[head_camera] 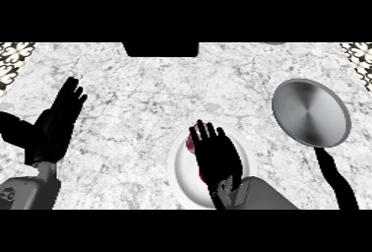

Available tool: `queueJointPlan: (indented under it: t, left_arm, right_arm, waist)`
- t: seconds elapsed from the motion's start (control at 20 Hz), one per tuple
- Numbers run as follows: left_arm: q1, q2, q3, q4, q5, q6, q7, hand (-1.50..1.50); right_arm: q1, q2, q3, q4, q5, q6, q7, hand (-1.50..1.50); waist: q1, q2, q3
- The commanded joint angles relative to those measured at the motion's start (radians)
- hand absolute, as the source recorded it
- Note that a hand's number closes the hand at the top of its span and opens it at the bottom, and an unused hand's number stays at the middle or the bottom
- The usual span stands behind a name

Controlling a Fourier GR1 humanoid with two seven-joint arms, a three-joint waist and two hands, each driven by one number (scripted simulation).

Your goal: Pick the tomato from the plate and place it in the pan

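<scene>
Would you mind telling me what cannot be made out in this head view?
Head view: the tomato is mostly hidden under the right hand; only a red sliver shows.
Whether that hand touches the tomato: cannot tell from above.
The plate: middle covered by the hand and forearm.
A dark object at the top edge: cut off, unidentifiable.

Kitchen: marble counter point(145, 98) w/ steel pan point(311, 113), white plate point(178, 172), patterned tiles point(15, 59) at corners.

Tomato point(190, 143) seemingly red, white plate point(181, 187), brushed silver pan point(311, 113), grey-veined white counter point(145, 88)
</scene>
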Motion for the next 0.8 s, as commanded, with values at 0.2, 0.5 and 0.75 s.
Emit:
queueJointPlan:
  t: [0.2, 0.5, 0.75]
  left_arm:
    - [0.010, -0.070, -0.011, 0.019, -0.060, -0.002, -0.018, 0.00]
    - [-0.092, -0.055, 0.032, 0.021, -0.050, -0.010, 0.085, 0.00]
    - [0.004, -0.036, 0.074, 0.019, -0.039, -0.076, -0.004, 0.00]
  right_arm:
    - [0.033, 0.030, -0.020, 0.165, 0.131, -0.100, -0.131, -1.50]
    - [0.065, 0.079, -0.029, 0.201, 0.145, -0.115, -0.151, -1.50]
    - [0.051, 0.071, -0.086, 0.279, 0.147, -0.139, -0.226, -1.50]
  waist:
    - [0.000, 0.004, 0.001]
    - [-0.005, 0.005, 0.001]
    - [0.002, 0.005, 0.001]
